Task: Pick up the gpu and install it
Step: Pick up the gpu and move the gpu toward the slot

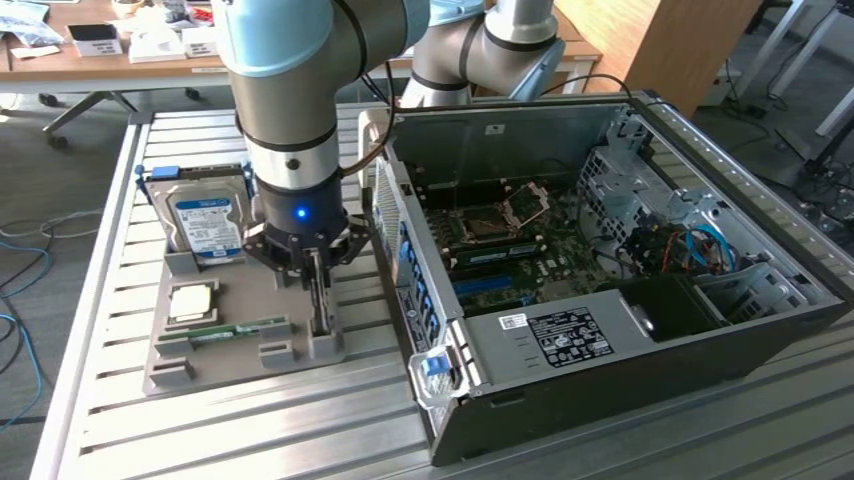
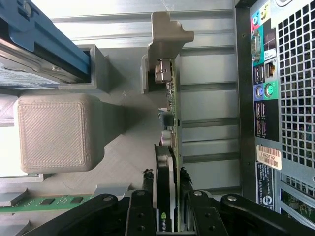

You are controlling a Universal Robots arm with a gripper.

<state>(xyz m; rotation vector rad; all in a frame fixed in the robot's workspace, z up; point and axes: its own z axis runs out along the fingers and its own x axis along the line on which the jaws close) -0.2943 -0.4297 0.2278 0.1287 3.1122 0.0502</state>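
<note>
The gpu (image 1: pixel 324 318) stands on its edge in a slot of the grey holder tray (image 1: pixel 174 375), at the side nearest the computer case. My gripper (image 1: pixel 315 272) points straight down over it. In the wrist view the gpu (image 2: pixel 171 113) runs edge-on, with a green board, a black face and port connectors at its far end. The gripper (image 2: pixel 165 172) straddles its near end, with one black finger (image 2: pixel 141 216) on each side. The jaws are closed on the card.
On the same tray lie a hard drive (image 1: pixel 207 225) with a blue-white label, a CPU (image 1: pixel 194 300) and a RAM stick (image 1: pixel 227 333). The open computer case (image 1: pixel 747 330) lies at the exterior view's right, motherboard (image 1: pixel 507 240) exposed. The case's rear panel (image 2: pixel 275 98) is close beside the gripper.
</note>
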